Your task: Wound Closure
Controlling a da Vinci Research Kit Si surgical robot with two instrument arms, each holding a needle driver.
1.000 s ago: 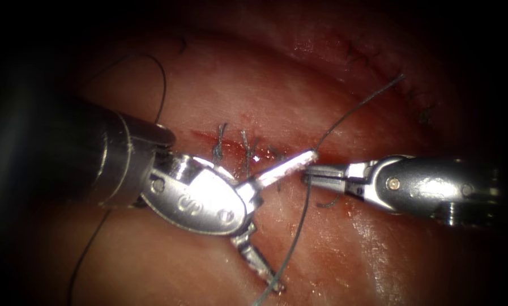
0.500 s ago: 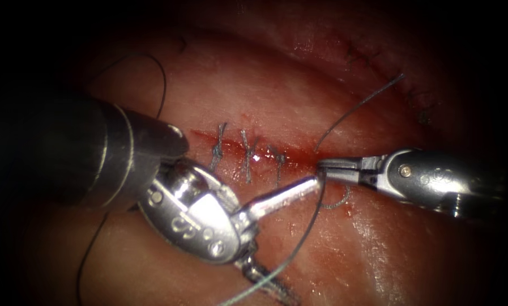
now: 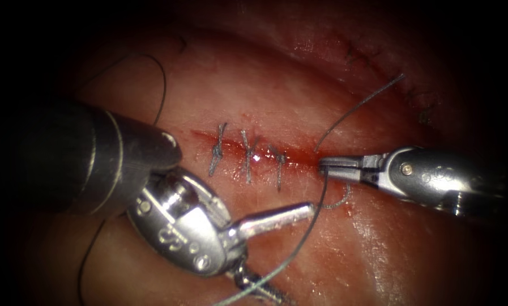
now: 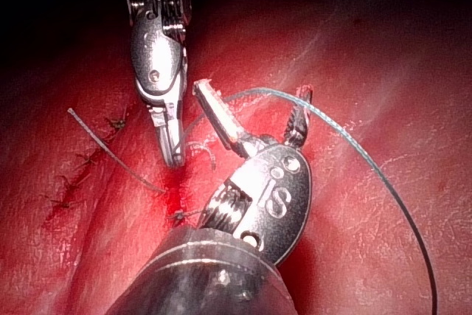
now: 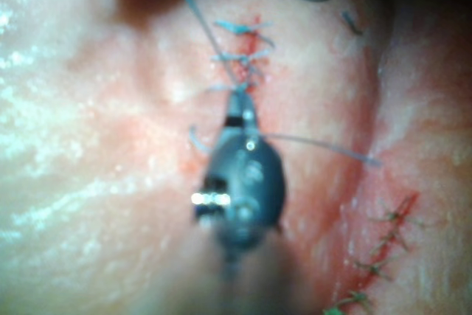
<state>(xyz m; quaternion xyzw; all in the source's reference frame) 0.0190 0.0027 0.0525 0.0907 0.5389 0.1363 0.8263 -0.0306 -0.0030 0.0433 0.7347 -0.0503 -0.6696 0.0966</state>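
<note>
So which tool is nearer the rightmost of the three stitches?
Right. The right tool, jaws shut on the thread, sits just right of the rightmost stitch on the cut line. The left tool, jaws open and empty, lies below it.

Left tool (image 3: pixel 276 249): polished steel wrist, stamped marking, round pivot pins, dark shaft. Right tool (image 3: pixel 327 164): slim steel jaws, one pin.

Around my work I see only darkness — a black surround (image 3: pixel 16 34) closes in on every edge of the endoscope view, with no wall, floor or furniture to make out. The light falls from above and in front — brightest at the middle, fading quickly outward, leaving wet glints on the lit surface.
</note>
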